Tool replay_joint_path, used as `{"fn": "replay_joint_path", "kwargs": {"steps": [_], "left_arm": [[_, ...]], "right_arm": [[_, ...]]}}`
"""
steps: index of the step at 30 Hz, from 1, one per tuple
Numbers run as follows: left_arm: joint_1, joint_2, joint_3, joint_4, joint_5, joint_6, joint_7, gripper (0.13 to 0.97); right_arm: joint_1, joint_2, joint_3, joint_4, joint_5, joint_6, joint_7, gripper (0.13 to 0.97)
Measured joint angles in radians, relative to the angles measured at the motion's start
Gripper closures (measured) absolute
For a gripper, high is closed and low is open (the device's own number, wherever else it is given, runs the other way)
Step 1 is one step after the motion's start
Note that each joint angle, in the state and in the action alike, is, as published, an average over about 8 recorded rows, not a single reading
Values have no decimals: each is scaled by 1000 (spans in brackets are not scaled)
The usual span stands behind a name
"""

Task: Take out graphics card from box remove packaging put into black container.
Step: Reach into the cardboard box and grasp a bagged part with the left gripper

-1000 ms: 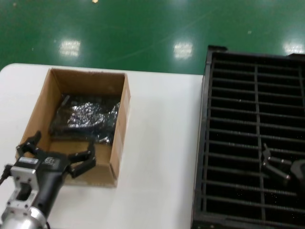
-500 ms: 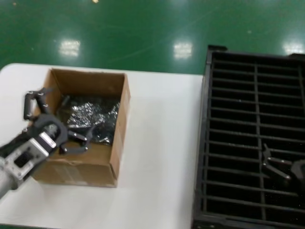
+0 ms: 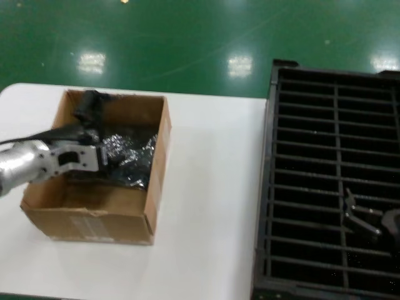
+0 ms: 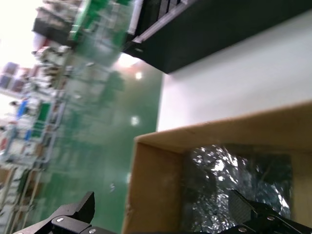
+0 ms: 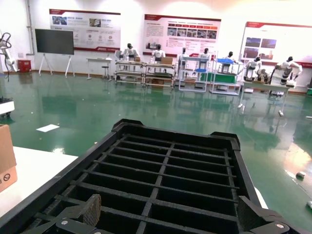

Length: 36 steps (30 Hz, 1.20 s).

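Your left tool [image 3: 94, 134] is above the box [image 3: 153, 181], reaching over from the box's left wall, with its fingers spread wide. In the left wrist view one finger [image 4: 73, 217] sits outside the box wall and the other [image 4: 253, 212] over the bag [image 4: 229, 180]; nothing is pinched yet.

The graphics card cannot be seen on its own. You should take it to be inside the bag [image 3: 128, 153], which lies flat on the box floor towards the far half of the box.

Handling, as a judgement:
- The bag is shiny and crinkled, so expect it to be slippery and to slide over the card.
- The card inside is probably light, stiff and fragile.
- Take hold at a bag edge where the stiff card backs the film, not on loose film alone.
- The box is light cardboard and may shift on the bench [image 3: 206, 187] if you drag against its wall.

Your right tool [image 3: 365, 222] hangs over the black tray [image 3: 270, 187], well apart from the box, with its fingers spread and holding nothing.

Count: one box, one bag, one black tray, two tools.
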Motion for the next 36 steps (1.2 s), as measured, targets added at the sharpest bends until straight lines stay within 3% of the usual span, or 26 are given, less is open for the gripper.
{"fn": "replay_joint_path", "kwargs": {"steps": [5,12,22,36], "left_arm": [[-103,39,86,150,58,26,43,132],[-155,60,143,251,82,43,64,132],[-180,90,131,351,44,-34,165,156],[-187,132,105,448,-8,-107,294,288]], "right_arm": [[0,0,0,0,0,0,0,129],[0,0,0,0,0,0,0,129],[0,0,0,0,0,0,0,129],[0,0,0,0,0,0,0,129]]}}
